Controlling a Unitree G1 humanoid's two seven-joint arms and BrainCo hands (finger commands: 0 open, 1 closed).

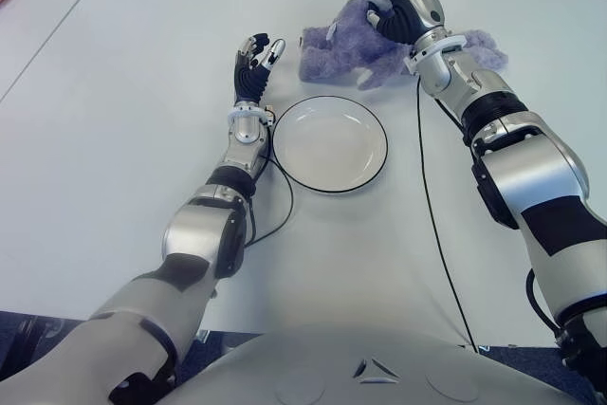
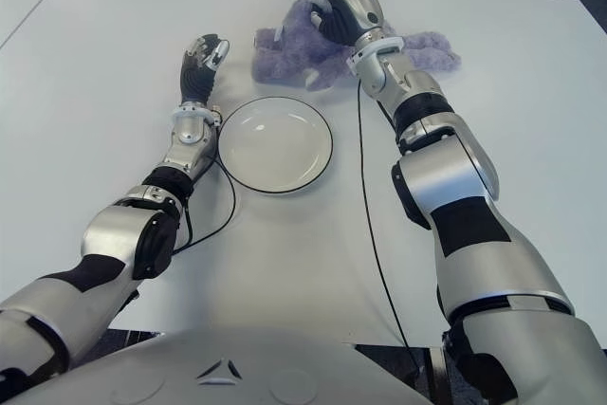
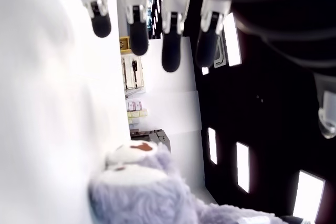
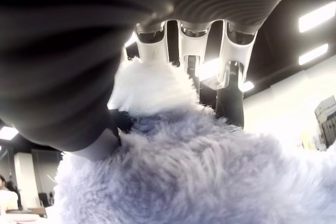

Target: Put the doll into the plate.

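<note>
The doll, a fluffy purple plush, lies on the white table just beyond the plate. The plate is white with a thin black rim and holds nothing. My right hand is on top of the doll, and the right wrist view shows its fingers curled down into the fur with the thumb pressed in from the side. My left hand stands upright at the plate's left side. Its fingers are extended and hold nothing. The doll shows beyond them.
A black cable runs from my right wrist across the table to the front edge. A second thin cable loops beside my left forearm, near the plate's rim. A seam between table tops crosses the far left.
</note>
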